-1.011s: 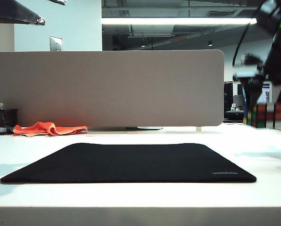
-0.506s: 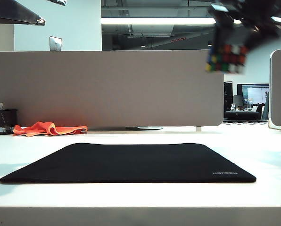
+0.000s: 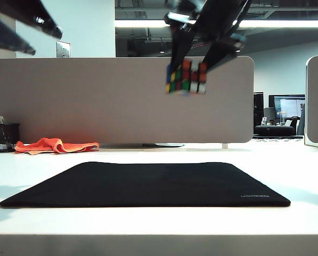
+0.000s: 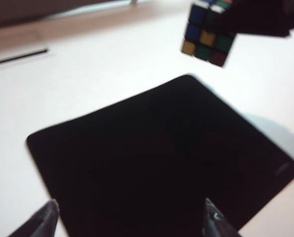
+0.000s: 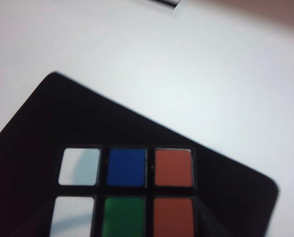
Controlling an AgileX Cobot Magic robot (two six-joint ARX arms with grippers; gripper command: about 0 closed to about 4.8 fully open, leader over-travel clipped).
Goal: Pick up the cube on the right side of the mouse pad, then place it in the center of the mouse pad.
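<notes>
Now: cube (image 3: 186, 77), clamped in right gripper (image 3: 193, 64), has travelled from frame's far right to upper centre, high above mouse pad (image 3: 148, 184); lowering remains. Left gripper (image 3: 20, 26), upper left, jaws apart, empty.

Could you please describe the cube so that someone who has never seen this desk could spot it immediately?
Find the large black mouse pad on the white table; the cube hangs in the air above it, clamped in the right claw. It is the only multicoloured thing there, a black-edged grid of small stickers.
</notes>
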